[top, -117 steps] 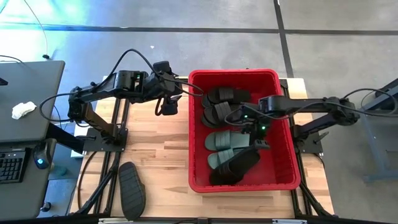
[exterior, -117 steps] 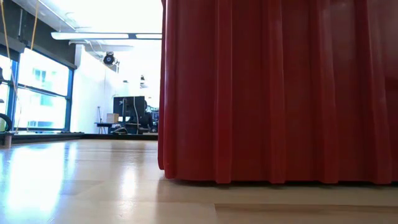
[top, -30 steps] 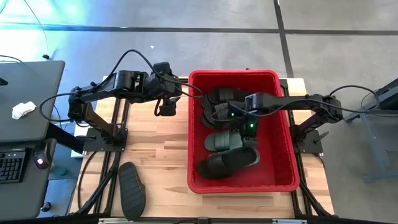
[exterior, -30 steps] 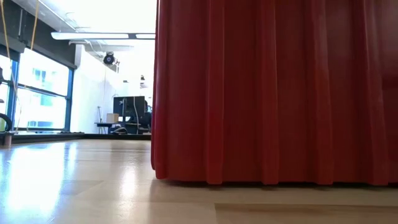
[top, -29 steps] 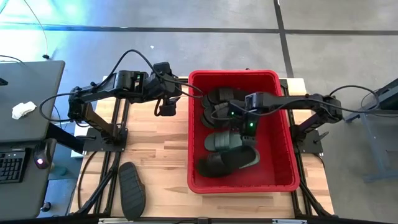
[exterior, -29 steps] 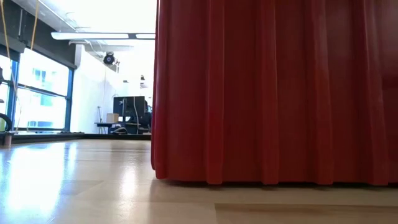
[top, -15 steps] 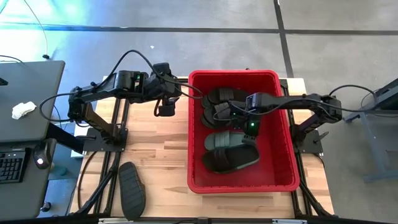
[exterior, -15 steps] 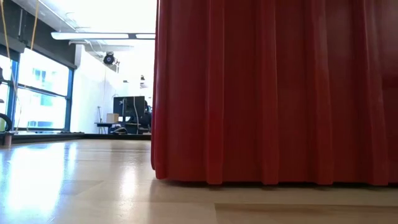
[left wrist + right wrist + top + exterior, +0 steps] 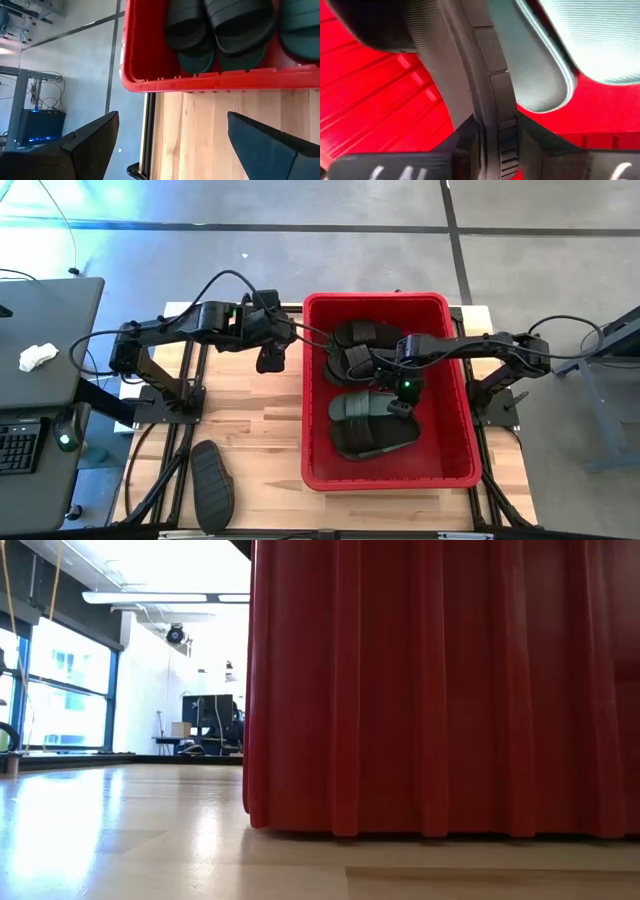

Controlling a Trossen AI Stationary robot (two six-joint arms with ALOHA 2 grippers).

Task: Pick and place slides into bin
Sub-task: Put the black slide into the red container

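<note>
I have the right gripper [image 9: 402,402] down inside the bin [image 9: 375,300], fingers clamped on the edge of a dark slide [image 9: 375,437] (so it settles flat). The left gripper [image 9: 270,361], fingers apart, waits beside the bin; one slide [image 9: 212,484] lies outside it.

I see a light wooden table [image 9: 250,430] of butcher-block planks, its grain running across the high view. The red bin [image 9: 458,470] sits directly on it, filling most of the right half and reaching close to the far, near and right edges. In the low view the bin's ribbed wall [image 9: 440,690] meets the tabletop [image 9: 120,840], which shines with window glare. One dark slide [image 9: 212,485] lies sole up on the near left corner, well apart from the bin.
</note>
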